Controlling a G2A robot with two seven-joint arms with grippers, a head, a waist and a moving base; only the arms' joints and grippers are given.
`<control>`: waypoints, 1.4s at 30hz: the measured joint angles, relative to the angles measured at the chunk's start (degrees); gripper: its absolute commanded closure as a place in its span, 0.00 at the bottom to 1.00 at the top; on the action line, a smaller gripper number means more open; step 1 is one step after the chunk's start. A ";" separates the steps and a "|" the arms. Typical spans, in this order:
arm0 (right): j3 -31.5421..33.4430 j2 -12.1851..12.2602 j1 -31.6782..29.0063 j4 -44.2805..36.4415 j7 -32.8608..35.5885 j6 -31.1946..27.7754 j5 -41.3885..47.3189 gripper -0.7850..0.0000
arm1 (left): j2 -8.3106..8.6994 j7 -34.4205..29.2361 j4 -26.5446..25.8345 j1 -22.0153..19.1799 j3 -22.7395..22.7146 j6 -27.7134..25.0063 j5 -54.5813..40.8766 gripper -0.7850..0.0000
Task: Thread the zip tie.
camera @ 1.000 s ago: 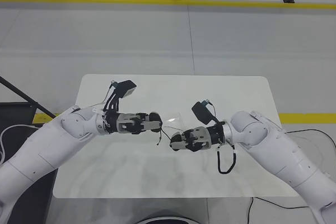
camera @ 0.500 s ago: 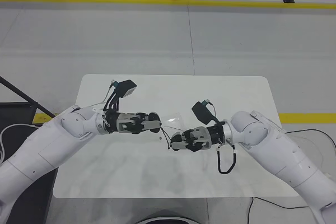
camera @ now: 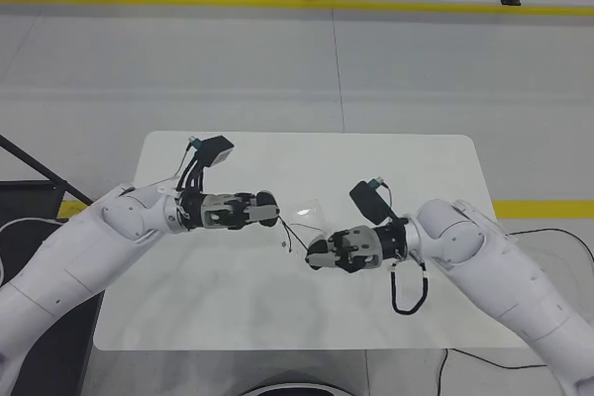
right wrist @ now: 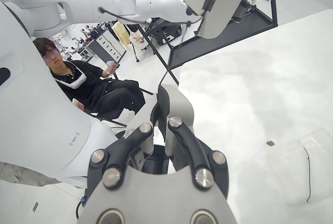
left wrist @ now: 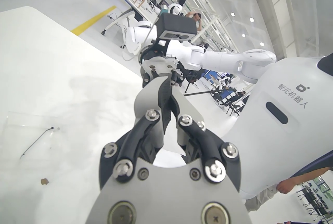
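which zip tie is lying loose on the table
The loose zip tie on the clear plastic sheet; the other zip tie is strung between the left gripper and right gripper.

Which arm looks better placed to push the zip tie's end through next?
Right, probably. The right gripper and the left gripper both look shut on the zip tie; its strand leaves the right's tips aimed at the left, so right could feed while left steadies.
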 measured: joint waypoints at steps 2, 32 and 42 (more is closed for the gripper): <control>0.93 0.41 -0.73 -0.74 0.00 0.00 -0.10 1.00 | -0.01 0.00 0.20 0.33 -0.52 0.00 0.16 1.00; 12.31 3.94 -10.02 -8.00 0.00 0.00 -0.36 1.00 | 0.40 0.00 1.36 7.33 -10.07 0.00 5.01 1.00; 13.80 4.38 -11.46 -9.28 0.00 0.00 -0.75 1.00 | 0.19 0.00 1.24 8.85 -12.24 0.00 6.11 1.00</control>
